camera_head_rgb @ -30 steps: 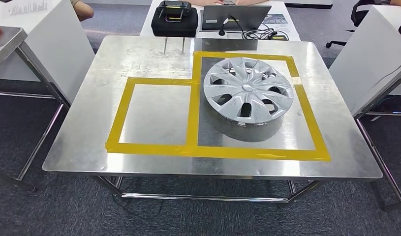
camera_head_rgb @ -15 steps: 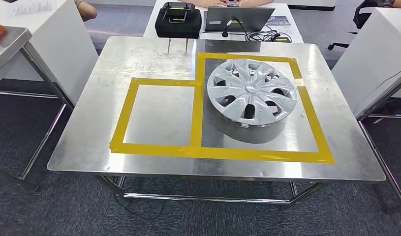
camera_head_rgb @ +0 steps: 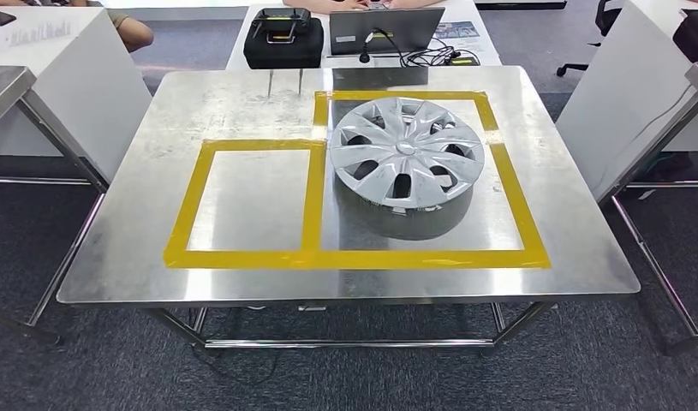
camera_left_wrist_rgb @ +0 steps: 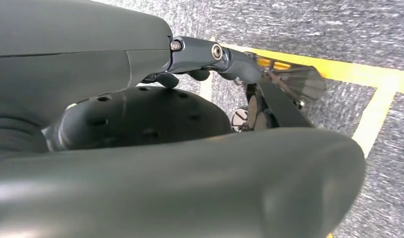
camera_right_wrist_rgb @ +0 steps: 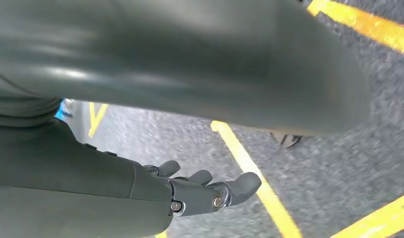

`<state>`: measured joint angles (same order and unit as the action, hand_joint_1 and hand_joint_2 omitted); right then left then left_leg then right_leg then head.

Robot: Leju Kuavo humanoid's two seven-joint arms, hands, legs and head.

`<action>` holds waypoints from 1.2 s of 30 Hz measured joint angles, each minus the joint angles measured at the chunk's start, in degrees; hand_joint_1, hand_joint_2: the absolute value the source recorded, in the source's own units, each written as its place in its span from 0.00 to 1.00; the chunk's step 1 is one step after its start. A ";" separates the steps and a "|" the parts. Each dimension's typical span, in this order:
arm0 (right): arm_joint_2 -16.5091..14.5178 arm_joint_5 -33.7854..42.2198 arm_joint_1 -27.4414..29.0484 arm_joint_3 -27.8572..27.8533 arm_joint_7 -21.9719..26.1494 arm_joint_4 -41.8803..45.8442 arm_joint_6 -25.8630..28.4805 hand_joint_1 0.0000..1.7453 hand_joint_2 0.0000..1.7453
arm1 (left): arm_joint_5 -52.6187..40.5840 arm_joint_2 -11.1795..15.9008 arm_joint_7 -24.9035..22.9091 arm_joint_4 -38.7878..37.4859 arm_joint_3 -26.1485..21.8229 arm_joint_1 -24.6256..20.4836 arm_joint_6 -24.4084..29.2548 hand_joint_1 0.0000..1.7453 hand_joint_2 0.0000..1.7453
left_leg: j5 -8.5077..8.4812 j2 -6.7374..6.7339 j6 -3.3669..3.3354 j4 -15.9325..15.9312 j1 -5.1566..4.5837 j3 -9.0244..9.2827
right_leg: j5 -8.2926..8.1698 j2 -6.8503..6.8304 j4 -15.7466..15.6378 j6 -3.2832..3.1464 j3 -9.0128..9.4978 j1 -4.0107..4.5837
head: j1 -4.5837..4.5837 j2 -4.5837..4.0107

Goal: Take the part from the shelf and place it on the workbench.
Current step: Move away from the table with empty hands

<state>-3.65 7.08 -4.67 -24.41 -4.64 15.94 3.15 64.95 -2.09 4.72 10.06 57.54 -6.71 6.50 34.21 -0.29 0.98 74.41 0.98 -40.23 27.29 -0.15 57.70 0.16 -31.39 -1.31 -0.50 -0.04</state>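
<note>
On the tabletop (camera_head_rgb: 242, 94), one silver wheel cover (camera_head_rgb: 407, 152) lies inside the larger of two yellow tape squares (camera_head_rgb: 315, 201). The right hand (camera_right_wrist_rgb: 204, 191) hangs empty, fingers (camera_right_wrist_rgb: 242, 184) apart. Whether the left hand (camera_left_wrist_rgb: 209, 54) is open, I cannot tell.

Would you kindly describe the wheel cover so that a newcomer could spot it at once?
On the steel workbench, two squares are outlined in yellow tape. The wheel cover sits in the larger square, toward its far left corner. It is a round silver disc with curved spokes; the smaller square is bare.

Steel workbench (camera_head_rgb: 242, 103) — hubcap (camera_head_rgb: 407, 151), yellow tape (camera_head_rgb: 313, 201)
</note>
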 joint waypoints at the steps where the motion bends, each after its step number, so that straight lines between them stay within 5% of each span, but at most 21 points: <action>1: -0.03 -0.26 0.00 0.43 1.01 -0.38 -0.50 0.00 0.00 | 0.10 0.01 -0.15 -0.02 0.01 0.04 0.04 0.00 0.00 | -1.06 0.00 -0.09 -1.18 0.00 0.78 | 0.00 0.04 0.01 0.03 0.01 0.04 | -0.23 0.00; 5: -0.19 -0.85 -0.30 2.01 1.61 -1.49 -0.65 0.00 0.00 | 0.98 -0.01 -1.94 -0.08 0.00 -0.01 0.39 0.00 0.00 | -6.17 0.16 -0.81 -15.03 -0.05 8.19 | 0.11 0.30 0.30 1.01 -0.02 0.27 | -1.27 0.00; 10: -0.02 -1.01 -0.53 3.25 -1.22 -2.42 1.34 0.00 0.00 | 1.20 -0.17 -2.74 -0.08 -0.02 0.01 -0.27 0.00 0.00 | -6.81 0.22 -2.46 -16.24 -0.11 8.69 | 1.03 0.34 1.75 2.78 -1.08 0.15 | -0.85 0.00; 14: 0.81 -1.15 -0.52 4.06 -0.40 -2.83 1.45 0.00 0.00 | 0.70 -0.40 -2.39 -0.09 -0.01 0.03 -1.14 0.00 0.00 | -7.35 -0.03 -3.41 -16.29 -0.52 7.81 | 7.75 0.28 14.96 3.06 -7.08 0.19 | 0.82 0.00; 16: 1.54 -1.16 -0.50 4.35 0.81 -2.92 1.15 0.00 0.50 | 0.52 -0.41 -2.42 -0.09 0.01 0.05 -1.55 0.00 0.00 | -7.57 -0.06 -3.69 -16.22 -0.96 7.44 | 7.35 0.28 16.18 2.67 -7.20 0.46 | 1.26 0.00; 17: 1.90 -1.16 -0.51 4.46 1.19 -2.95 1.03 0.00 0.75 | 0.50 -0.43 -2.45 -0.09 0.01 0.05 -1.68 0.00 0.00 | -7.65 -0.05 -3.78 -16.19 -1.17 7.39 | 5.66 0.28 13.19 2.21 -5.45 0.73 | 1.48 0.00; 18: 2.30 -1.16 -0.57 4.55 1.43 -2.98 0.95 0.00 0.75 | 0.48 -0.52 -2.48 -0.09 0.01 0.04 -1.80 0.00 0.00 | -7.74 -0.06 -3.84 -16.17 -1.30 7.37 | 3.96 0.23 8.88 1.47 -3.12 1.11 | 1.70 0.00; 21: 3.29 -1.08 -1.00 4.75 2.13 -3.07 0.93 0.00 0.00 | 0.46 -0.83 -2.51 -0.13 0.01 0.04 -2.02 0.00 0.00 | -8.11 -0.43 -3.47 -16.04 -1.52 7.22 | 1.70 -0.19 0.35 -0.12 0.93 2.04 | 1.92 0.00; 25: 4.04 -0.40 -0.99 4.79 2.87 -3.24 1.22 0.00 0.00 | 0.73 -0.64 -2.58 -0.40 0.01 0.09 -2.77 0.00 0.00 | -7.32 -0.53 -2.34 -15.13 -1.63 6.53 | -0.06 0.22 -1.31 -0.60 1.28 1.58 | 2.10 0.00; 29: 4.56 -0.23 -1.04 4.79 3.26 -3.35 1.22 0.00 0.00 | 0.97 -0.32 -3.31 -0.50 -0.01 -0.08 -3.43 0.00 0.00 | 0.54 0.16 -1.21 -3.78 -1.06 2.62 | -1.96 1.17 -1.70 -0.76 0.05 1.09 | 0.94 0.00; 31: 4.73 -0.06 -1.00 4.80 3.53 -3.47 1.01 0.00 0.00 | 0.93 -0.12 -3.79 -0.51 -0.01 -0.11 -3.28 0.00 0.00 | 1.10 0.21 -0.76 -1.75 -0.68 3.12 | -2.64 2.11 -1.39 -0.35 -1.13 0.87 | 0.71 0.00; 34: 4.89 0.39 -1.05 4.80 3.73 -3.60 0.82 0.00 0.00 | 0.63 0.06 -3.78 -0.57 0.01 -0.05 -2.75 0.00 0.00 | -2.12 2.20 -0.22 -11.58 -0.11 9.77 | -3.43 3.98 -0.29 0.73 -2.95 0.33 | 0.40 0.00; 36: 5.01 0.67 -1.17 4.80 3.76 -3.63 0.77 0.00 0.00 | 0.53 0.06 -3.09 -0.59 0.01 -0.11 -2.50 0.00 0.00 | -2.77 3.78 -0.69 -15.98 -0.02 12.01 | -3.72 5.06 0.31 1.55 -4.15 0.32 | 0.02 0.00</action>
<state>1.36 7.75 -5.84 -19.61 -0.87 12.31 3.92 65.48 -2.03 1.63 9.47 57.55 -6.82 4.01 31.44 3.49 0.29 58.43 0.96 -28.22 23.58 4.91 58.02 1.71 -35.54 -0.98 -0.49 -0.04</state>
